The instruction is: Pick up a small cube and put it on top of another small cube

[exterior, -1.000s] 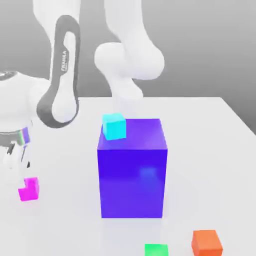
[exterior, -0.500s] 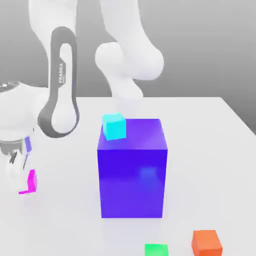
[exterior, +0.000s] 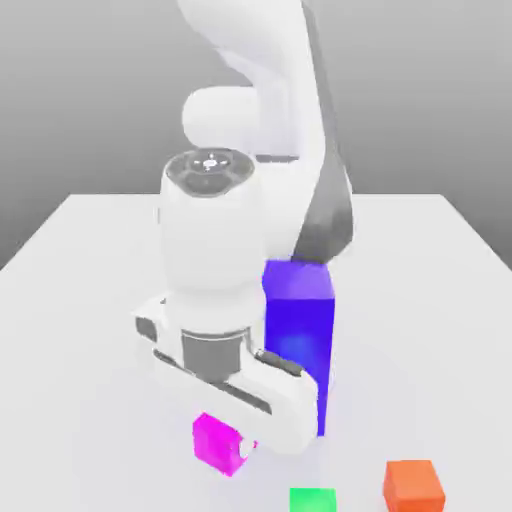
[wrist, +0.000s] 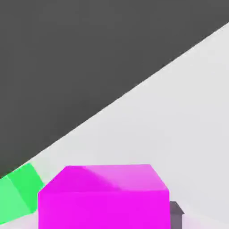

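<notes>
One magenta cube (exterior: 215,443), plain, flat-faced, tilted; tool (exterior: 246,446) closed around it.

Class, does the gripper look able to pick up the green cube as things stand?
Probably not yet: the gripper seems to be holding the magenta cube, which would have to be put down first. Nothing appears to cover the green cube itself.
</notes>
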Motion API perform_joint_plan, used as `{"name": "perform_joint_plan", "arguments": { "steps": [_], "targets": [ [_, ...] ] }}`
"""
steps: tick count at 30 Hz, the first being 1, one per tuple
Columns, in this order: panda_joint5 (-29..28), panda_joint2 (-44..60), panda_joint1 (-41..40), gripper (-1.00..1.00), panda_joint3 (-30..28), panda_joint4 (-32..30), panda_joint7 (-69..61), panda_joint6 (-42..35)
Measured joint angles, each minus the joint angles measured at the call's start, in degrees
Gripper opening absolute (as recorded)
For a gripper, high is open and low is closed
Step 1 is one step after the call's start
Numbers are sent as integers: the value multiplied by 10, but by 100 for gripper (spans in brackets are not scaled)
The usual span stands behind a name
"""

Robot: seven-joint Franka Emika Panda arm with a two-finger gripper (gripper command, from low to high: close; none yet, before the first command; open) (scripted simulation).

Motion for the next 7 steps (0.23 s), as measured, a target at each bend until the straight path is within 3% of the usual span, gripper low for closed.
{"name": "perform_joint_plan", "arguments": {
  "steps": [1,2,7],
  "targets": [
    [-11,24,12,-100,0,9,6,15],
    [-19,43,20,100,-3,14,11,28],
    [-19,43,20,100,-3,14,11,28]
  ]
}}
